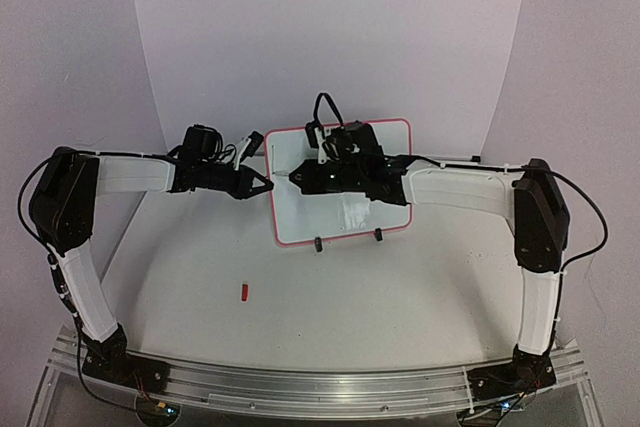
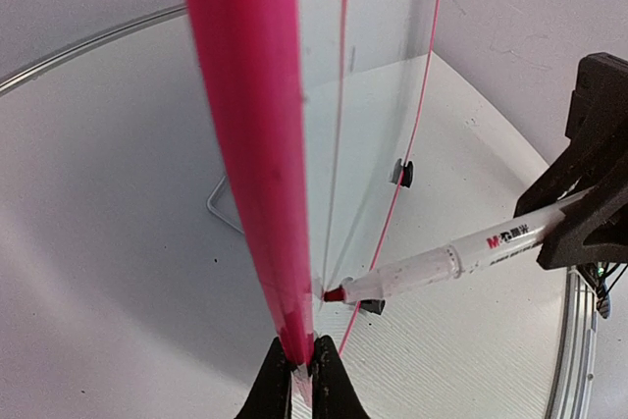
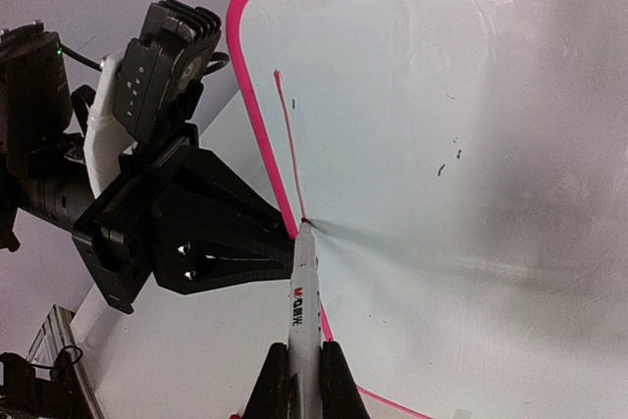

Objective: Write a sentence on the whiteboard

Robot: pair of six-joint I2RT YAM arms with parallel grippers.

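Observation:
The whiteboard (image 1: 300, 219) stands upright at mid-table on its clip feet, pink frame all round. My left gripper (image 1: 266, 185) is shut on the board's left edge (image 2: 250, 144), its jaws pinching the frame (image 2: 302, 365). My right gripper (image 3: 304, 380) is shut on a white marker (image 3: 306, 291) whose red tip touches the board (image 3: 442, 144) close to that edge. One thin red stroke (image 3: 287, 144) runs up from the tip. No sentence shows on the board, only this stroke and a few dark specks. In the left wrist view the marker (image 2: 442, 262) comes in from the right.
A small red cap (image 1: 244, 292) lies on the table in front of the left arm. Two black clip feet (image 1: 318, 243) (image 1: 378, 236) hold the board's lower edge. A metal rail (image 1: 320, 387) runs along the near table edge. White curved backdrop walls surround the table.

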